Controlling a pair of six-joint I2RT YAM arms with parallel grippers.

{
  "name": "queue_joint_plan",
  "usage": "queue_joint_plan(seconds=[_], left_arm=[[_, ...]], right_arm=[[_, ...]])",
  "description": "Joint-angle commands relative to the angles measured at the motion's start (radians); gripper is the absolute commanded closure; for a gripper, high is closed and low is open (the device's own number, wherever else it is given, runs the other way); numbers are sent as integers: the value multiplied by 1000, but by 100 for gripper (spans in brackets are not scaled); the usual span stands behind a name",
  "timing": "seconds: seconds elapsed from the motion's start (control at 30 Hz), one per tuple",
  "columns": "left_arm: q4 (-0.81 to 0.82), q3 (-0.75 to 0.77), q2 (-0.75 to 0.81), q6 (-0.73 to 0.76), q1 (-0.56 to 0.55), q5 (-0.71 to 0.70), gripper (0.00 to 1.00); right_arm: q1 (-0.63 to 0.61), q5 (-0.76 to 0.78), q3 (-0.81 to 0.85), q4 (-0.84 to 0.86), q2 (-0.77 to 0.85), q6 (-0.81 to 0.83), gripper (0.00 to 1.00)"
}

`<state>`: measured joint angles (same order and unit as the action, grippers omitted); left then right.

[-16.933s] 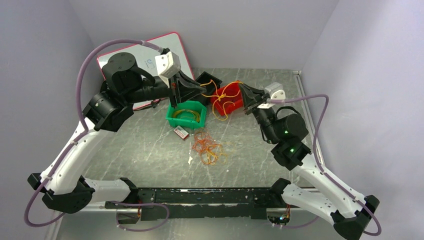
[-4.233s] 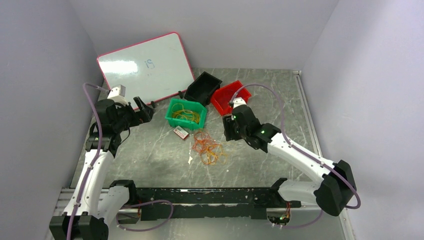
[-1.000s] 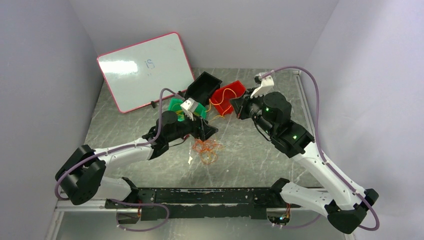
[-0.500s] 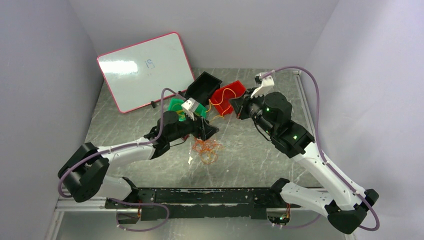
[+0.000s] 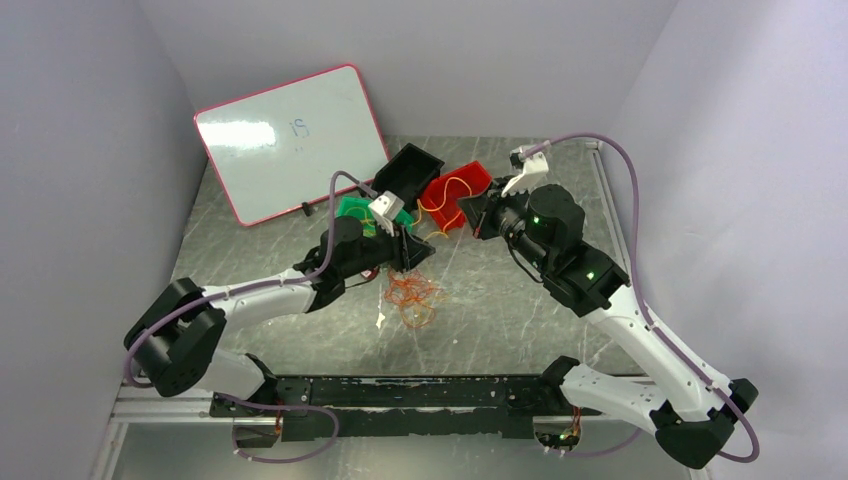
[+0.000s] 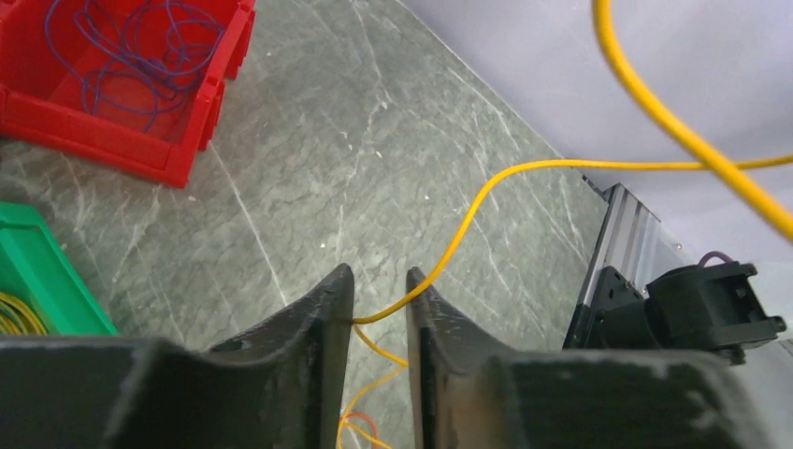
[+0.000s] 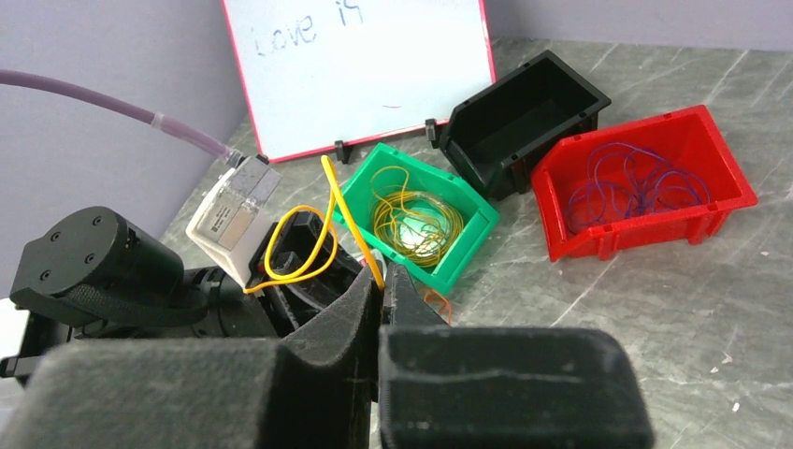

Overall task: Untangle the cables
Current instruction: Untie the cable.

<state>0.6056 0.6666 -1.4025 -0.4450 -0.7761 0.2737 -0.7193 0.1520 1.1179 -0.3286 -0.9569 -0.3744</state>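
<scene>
Between the two arms, over the middle of the counter (image 5: 495, 312), we see a yellow cable (image 6: 718, 165) strung from one claw to the other. Our right claw (image 7: 382, 277) is clamped tight on it, and the cable rises out from between the closed fingertips and curls over toward the left arm. Our left claw (image 6: 379, 285) is drawn narrow. The yellow cable threads through the slit between its fingers, but the slit looks wider than the cable, so we do not see a pinch there.

Below the left claw, a loose heap of orange and red cables (image 5: 412, 300) lies on the counter, and a thin strand hangs from the claw toward it.

Beyond the claws stand three small bins close together. The green bin (image 7: 470, 245) holds a coil of yellow loops (image 7: 416, 220). The red bin (image 7: 655, 234) holds thin purple loops (image 7: 636, 182). The black bin (image 7: 524, 103) sits between and behind them, standing upright with its opening showing. A red-framed whiteboard (image 5: 290, 130) with some writing stands at the far left.
</scene>
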Motion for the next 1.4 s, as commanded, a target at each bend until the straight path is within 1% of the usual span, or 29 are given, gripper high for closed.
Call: queue_joint_plan(seconds=[0.0,0.07,0.2,0.3,0.33,0.43,0.53,0.67,0.77,0.87,1.03,1.1,1.23,1.37], left_arm=[[13,51,-22,23,-3,25,72],[14,52,-24,22,-3,20,77],[-22,73,-13,35,4,5,92],[-108,121,2,65,4,-13,93],[-153,147,7,68,4,-30,93],[-309,228,22,148,4,-89,93],[-402,297,47,174,4,-141,93],[-494,376,81,200,4,-179,93],[-552,430,105,206,4,-206,93],[-569,459,138,219,3,-224,93],[-607,529,151,268,5,-257,93],[-624,564,148,289,4,-251,93],[-655,624,143,320,3,-237,93],[-672,660,142,336,3,-217,93]], right_arm=[[1,4,-18,32,16,-6,100],[1,5,-23,33,17,-7,100],[1,27,-34,26,24,-7,100],[1,70,-56,19,38,-8,100],[0,87,-75,19,47,-12,100],[1,134,-140,37,77,-31,100],[1,161,-206,71,106,-58,100],[1,141,-267,131,136,-64,95],[0,80,-314,189,150,-23,94],[1,-29,-348,228,153,26,94],[1,-310,-409,335,137,122,94],[0,-411,-414,350,112,147,94],[1,-556,-417,388,60,169,87],[-1,-620,-420,432,19,183,79]])
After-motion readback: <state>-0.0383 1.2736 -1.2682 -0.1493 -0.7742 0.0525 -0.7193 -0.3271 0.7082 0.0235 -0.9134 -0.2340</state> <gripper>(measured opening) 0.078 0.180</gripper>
